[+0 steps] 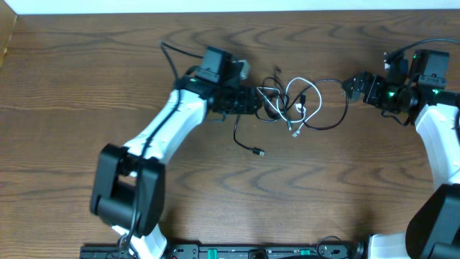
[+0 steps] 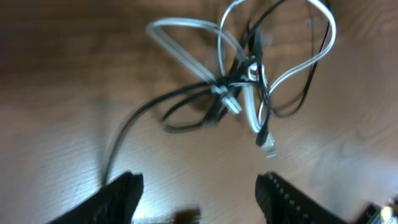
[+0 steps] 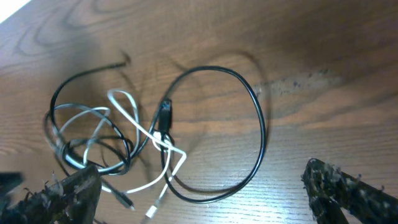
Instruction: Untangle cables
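Black cable (image 3: 263,134): laid flat on the counter (image 1: 86,86), with one wide loop on the right side of the heap and smaller coils on the left. A loose tail is run out towards the near edge and ended by a small plug (image 1: 259,152).
White cable (image 2: 184,23): looped through the black coils at the middle of the heap and crossed over the black cord at several places. One plug end is seen at the near side of the heap.
Heap position: found on the far half of the counter, between the two arms.
Left tool (image 2: 202,199): opened, with the fingers set well apart and nothing gripped. It is placed at the left edge of the heap.
Right tool (image 3: 208,196): spread wide, with nothing clamped. It is placed just beside the right edge of the wide black loop.
Counter: brown wood with a marked grain.
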`<act>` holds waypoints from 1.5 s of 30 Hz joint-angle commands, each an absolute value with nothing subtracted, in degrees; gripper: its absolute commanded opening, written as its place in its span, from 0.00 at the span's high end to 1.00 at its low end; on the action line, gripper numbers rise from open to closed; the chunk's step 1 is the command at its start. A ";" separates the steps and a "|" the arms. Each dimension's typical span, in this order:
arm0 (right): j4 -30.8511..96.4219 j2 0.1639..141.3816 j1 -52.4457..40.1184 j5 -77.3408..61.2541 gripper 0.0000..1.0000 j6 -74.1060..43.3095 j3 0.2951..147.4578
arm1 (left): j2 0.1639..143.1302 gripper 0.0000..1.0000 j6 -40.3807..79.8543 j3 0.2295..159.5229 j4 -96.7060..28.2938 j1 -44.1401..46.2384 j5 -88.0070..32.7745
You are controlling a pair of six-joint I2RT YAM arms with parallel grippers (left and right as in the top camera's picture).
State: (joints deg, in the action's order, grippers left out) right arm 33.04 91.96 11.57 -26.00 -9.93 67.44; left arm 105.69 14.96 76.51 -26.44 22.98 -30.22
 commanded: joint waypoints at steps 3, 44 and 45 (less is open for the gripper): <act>33.19 91.44 9.98 -25.21 0.01 -10.28 67.48 | 109.19 0.37 14.24 77.03 -13.30 29.74 -28.08; 30.46 91.85 -1.21 -13.41 0.01 -10.90 67.44 | 118.74 0.92 15.25 77.03 -9.91 33.56 -23.97; 30.35 92.16 -1.17 -13.41 0.01 -10.87 67.44 | 118.74 0.92 15.22 77.03 -9.91 33.56 -23.97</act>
